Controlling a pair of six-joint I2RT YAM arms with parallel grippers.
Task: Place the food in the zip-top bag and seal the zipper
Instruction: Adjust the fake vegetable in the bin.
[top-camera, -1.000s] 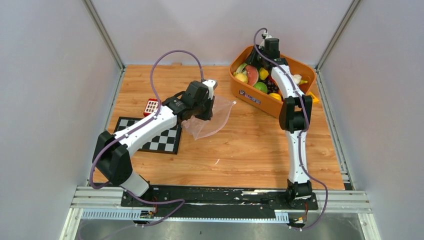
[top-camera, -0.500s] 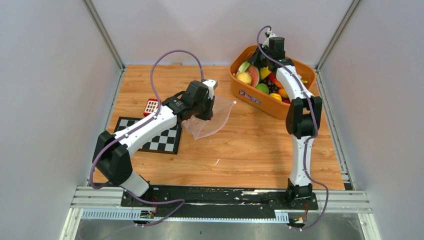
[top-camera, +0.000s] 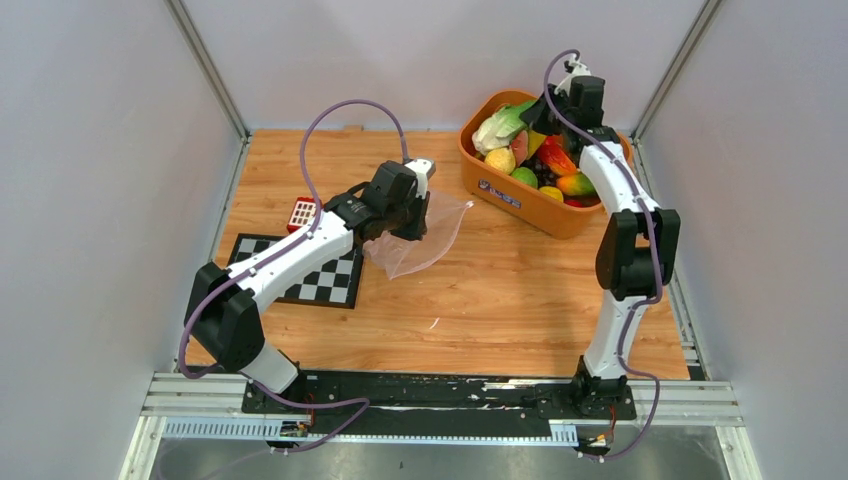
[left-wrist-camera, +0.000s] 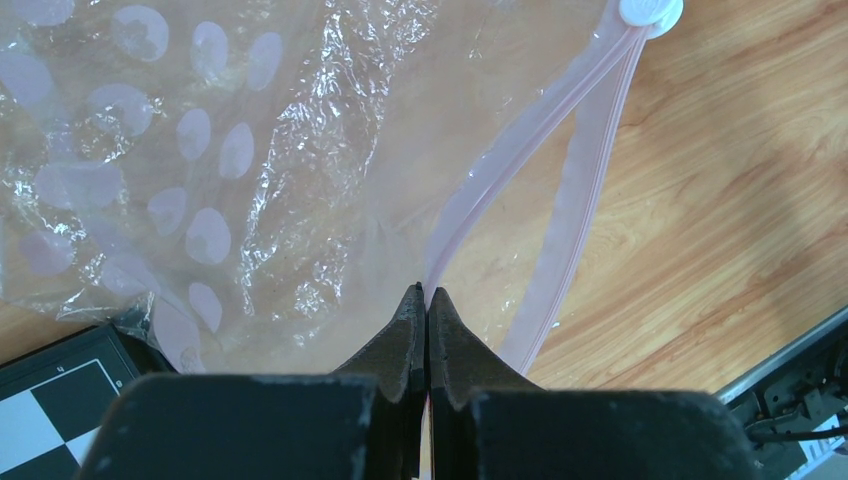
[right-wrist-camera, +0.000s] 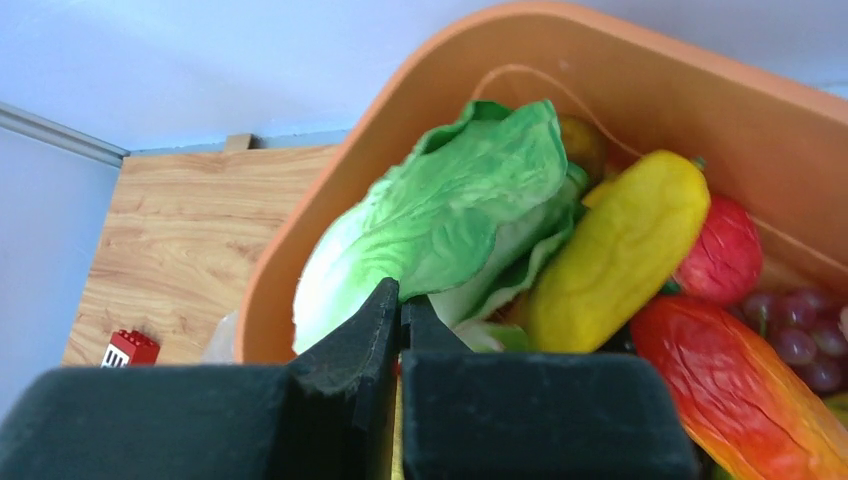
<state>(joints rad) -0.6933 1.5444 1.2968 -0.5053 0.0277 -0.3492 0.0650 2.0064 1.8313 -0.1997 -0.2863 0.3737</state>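
The right tool (right-wrist-camera: 400, 292), pinching the green cabbage (top-camera: 500, 125), has risen over the orange basket (top-camera: 520, 196). The left tool (left-wrist-camera: 427, 291) still clamps the zipper (left-wrist-camera: 585, 180).

Zip-top bag (left-wrist-camera: 300, 150) clear crinkly glossy plastic; basket (right-wrist-camera: 780, 110) smooth orange plastic; table (top-camera: 500, 300) wood.

The table (top-camera: 500, 290) was made of light brown wood. A black and white checkerboard (top-camera: 330, 280) lay flat on its left side. A small red block (top-camera: 301, 213) sat just past the middle of the board's far edge. A big orange basket (top-camera: 520, 200) stood at the far right. The clear zip-top bag (top-camera: 425, 240) rested near the middle, just right of the checkerboard.
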